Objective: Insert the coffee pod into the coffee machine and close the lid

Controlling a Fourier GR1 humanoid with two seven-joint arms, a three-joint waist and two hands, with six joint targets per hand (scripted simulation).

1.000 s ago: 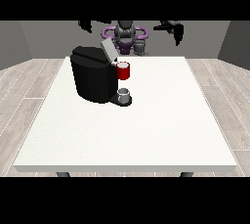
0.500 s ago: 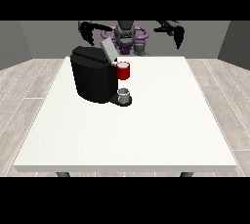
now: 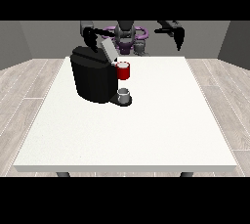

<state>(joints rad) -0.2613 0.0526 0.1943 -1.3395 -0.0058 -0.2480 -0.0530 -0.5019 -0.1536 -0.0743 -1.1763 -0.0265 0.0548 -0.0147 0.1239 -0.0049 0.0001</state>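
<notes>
The black coffee machine (image 3: 93, 78) stands on the white table (image 3: 146, 130), left of centre, with its grey lid (image 3: 108, 50) tilted up and open. A red thing at the machine (image 3: 123, 71) sits at its front. Below it, on the machine's base, rests a small grey thing (image 3: 124, 94) that I cannot tell for the pod. The hand at the view's left (image 3: 89, 36) hovers just behind and above the machine's top. The hand at the view's right (image 3: 178, 37) is raised over the table's far edge, fingers hanging straight down, holding nothing.
The robot's torso (image 3: 126, 34) with purple rings stands behind the table's far edge. Another grey thing (image 3: 140, 47) shows beside it. Wooden floor surrounds the table.
The hand at the view's left has come down and closer to the top of the machine. The hand at the view's right has sunk slightly. The machine and lid have not moved.
</notes>
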